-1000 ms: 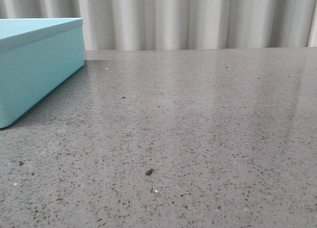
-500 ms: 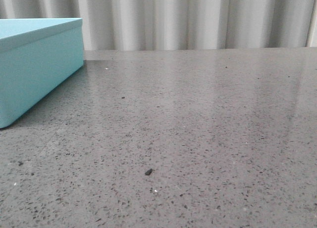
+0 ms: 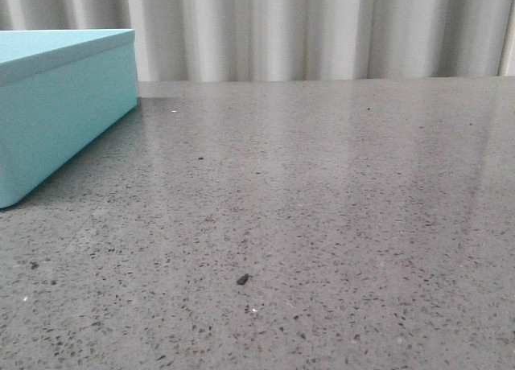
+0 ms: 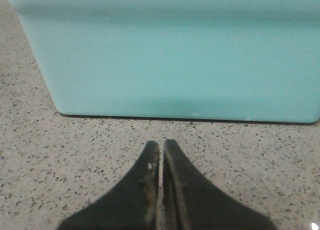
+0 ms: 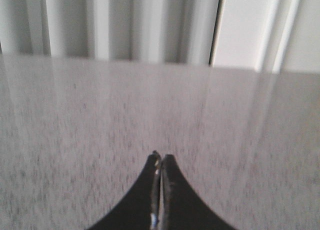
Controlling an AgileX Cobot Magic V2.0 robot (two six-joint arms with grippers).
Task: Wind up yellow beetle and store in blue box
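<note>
The blue box (image 3: 60,104) stands at the far left of the grey table. In the left wrist view its turquoise side (image 4: 170,55) fills the upper part of the picture. My left gripper (image 4: 161,146) is shut with nothing between its black fingers, a short way in front of that side and apart from it. My right gripper (image 5: 161,157) is also shut and empty, low over bare table, facing the back wall. The yellow beetle is out of view in every frame. Neither gripper shows in the front view.
A speckled grey stone table (image 3: 322,193) runs back to a ribbed white curtain wall (image 3: 322,32). A small dark crumb (image 3: 242,279) lies near the front of the table.
</note>
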